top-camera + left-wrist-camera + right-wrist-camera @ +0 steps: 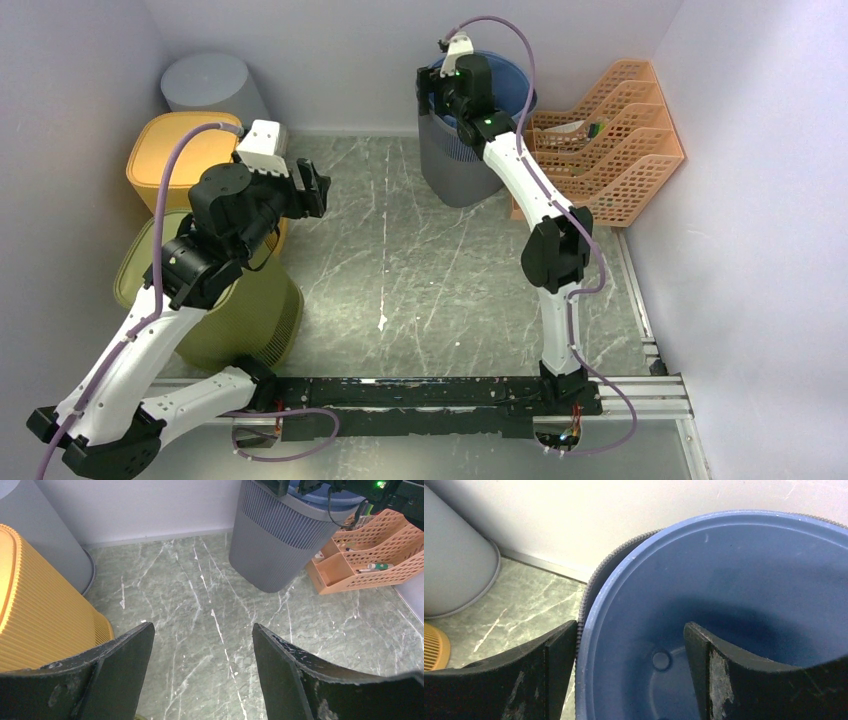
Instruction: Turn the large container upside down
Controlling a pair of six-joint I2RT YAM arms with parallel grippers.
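Note:
The large container (455, 172) is a grey ribbed bin with a blue inner liner, standing upright at the back centre against the wall. It also shows in the left wrist view (280, 540). My right gripper (450, 75) is open and straddles the container's left rim (589, 610): one finger is outside against the ribbed wall and the other is inside the blue liner (744, 580), apart from it. My left gripper (322, 190) is open and empty, above the marble floor (202, 627), well left of the container.
A yellow ribbed bin (170, 160) and an olive bin (250, 310) stand under my left arm. A pale grey bin (205, 85) stands in the back left corner. An orange file rack (610, 140) holding pens stands right of the container.

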